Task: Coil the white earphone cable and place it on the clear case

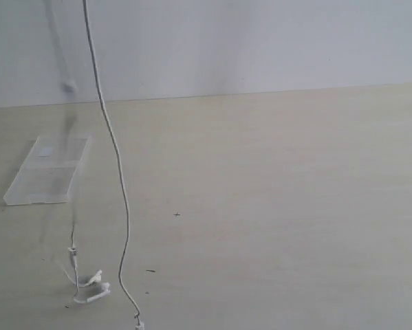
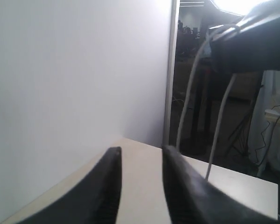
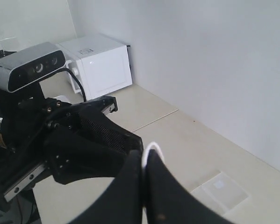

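White earphone cable [image 1: 116, 150] hangs from the tightly closed right gripper [image 3: 143, 156], its end reaching the table [image 1: 295, 206] near the clear case [image 1: 47, 172]. Left gripper [image 2: 140, 153] stands parted, holding nothing.

the left tool [image 2: 140, 151] has two smooth black fingers [image 2: 104, 191] tapering to rounded tips, and the right tool [image 3: 144, 156] shows the same glossy black pair. the left arm's wrist is a blocky black housing [image 3: 79, 154] with a dimpled patch, a pale rail [image 3: 23, 184] dotted with screws, and a silver-grey camera [image 3: 27, 70] trailing a thin black cable [image 3: 78, 84].
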Available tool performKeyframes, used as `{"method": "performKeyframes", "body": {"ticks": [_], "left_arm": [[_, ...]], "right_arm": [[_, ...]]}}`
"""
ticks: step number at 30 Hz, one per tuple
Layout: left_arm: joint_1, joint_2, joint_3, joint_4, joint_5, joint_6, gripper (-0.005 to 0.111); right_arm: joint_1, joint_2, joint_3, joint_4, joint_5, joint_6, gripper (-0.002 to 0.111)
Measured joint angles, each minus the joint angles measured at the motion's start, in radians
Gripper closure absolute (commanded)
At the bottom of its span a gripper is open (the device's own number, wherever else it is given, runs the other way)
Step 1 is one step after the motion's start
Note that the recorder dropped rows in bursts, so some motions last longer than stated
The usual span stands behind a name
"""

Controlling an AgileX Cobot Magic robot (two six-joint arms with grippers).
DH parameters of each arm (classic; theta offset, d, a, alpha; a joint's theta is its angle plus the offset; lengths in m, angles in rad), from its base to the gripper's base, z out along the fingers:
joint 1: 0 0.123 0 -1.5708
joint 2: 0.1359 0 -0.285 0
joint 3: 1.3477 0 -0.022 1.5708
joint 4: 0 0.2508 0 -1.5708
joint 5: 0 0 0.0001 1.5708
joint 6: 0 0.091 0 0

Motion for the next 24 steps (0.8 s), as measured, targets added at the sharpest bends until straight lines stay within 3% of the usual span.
{"method": "performKeyframes", "body": {"ticks": [3, 24], "left_arm": [[0.0, 0.0, 0.0, 0.004, -0.008, 0.0, 0.05], [0.0, 0.0, 0.0, -0.007, -0.022, 0.0, 0.05]], "right_arm": [[0.0, 0.0, -0.001, 0.002, 0.0, -0.007, 0.108], [0.0, 0.0, -0.13, 0.056, -0.082, -0.086, 0.108]]}}
